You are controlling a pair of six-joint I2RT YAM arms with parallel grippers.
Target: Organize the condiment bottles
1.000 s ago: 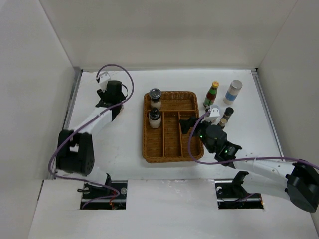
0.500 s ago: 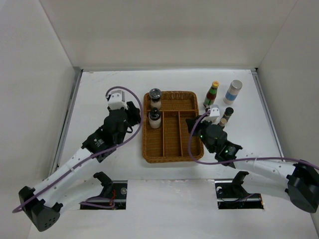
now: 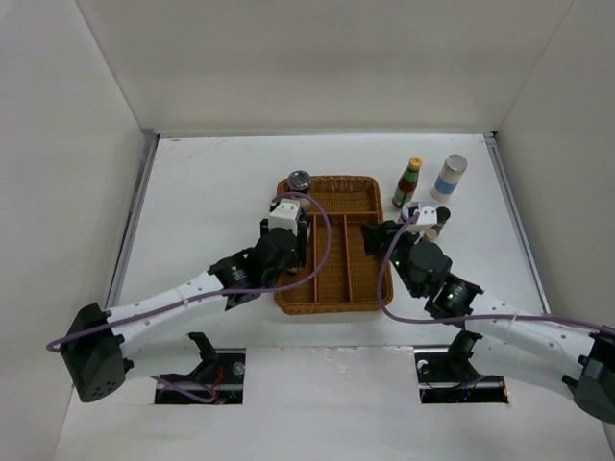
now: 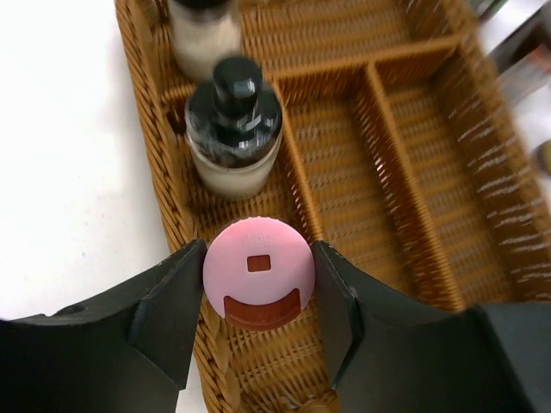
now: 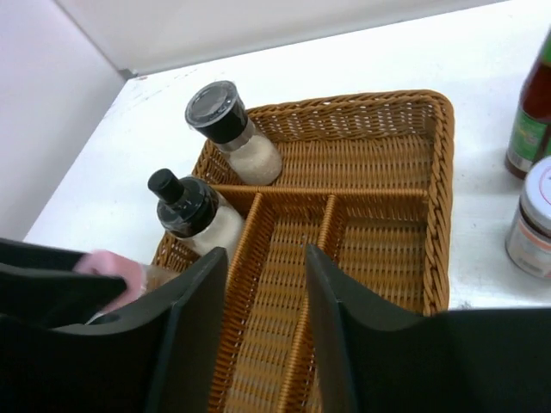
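Pink-capped bottle point(image 4: 258, 271) is clamped between the left gripper point(image 4: 261, 292) fingers, hanging over the left slot of the wicker tray point(image 4: 413, 206), just beside the black-capped jar point(image 4: 234, 120). Right gripper point(image 5: 263, 284) is about half open, holding nothing. My worry: if it's set down off-centre, it could catch the rim or bump that jar and tip.

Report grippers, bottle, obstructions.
Left gripper shut on pink-capped bottle over left compartment of brown wicker tray. Right gripper open, empty. Black-topped jar stands close ahead.
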